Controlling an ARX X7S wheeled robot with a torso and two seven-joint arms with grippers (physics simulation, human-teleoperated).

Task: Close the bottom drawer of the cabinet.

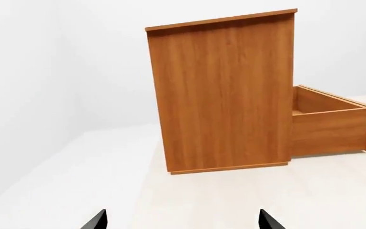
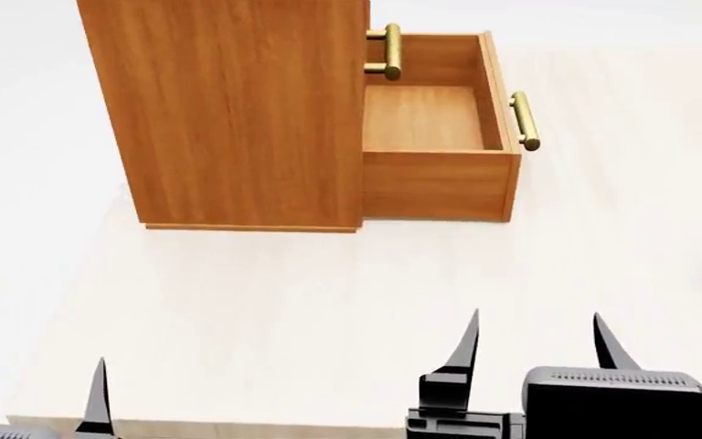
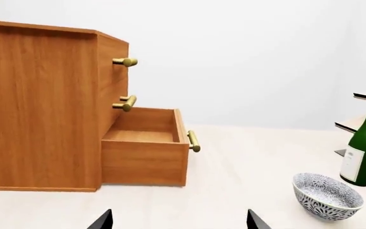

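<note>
White walls, pale tabletop (image 2: 326,311). Cabinet (image 2: 235,110) stands far-left w/ its side toward the robot; bottom drawer (image 2: 437,178) is pulled fully out to the right, empty, brass handle (image 2: 525,121) on its front panel. Best approach imo: bring right gripper (image 2: 534,343) around beyond the panel, push flat near the handle, straight toward the cabinet (off-centre push could rack it). Both arms low at near edge; right jaws spread, left gripper (image 2: 32,384) also spread, nothing held. Bowl (image 3: 327,195) + bottle (image 3: 365,143) well right of the path.
</note>
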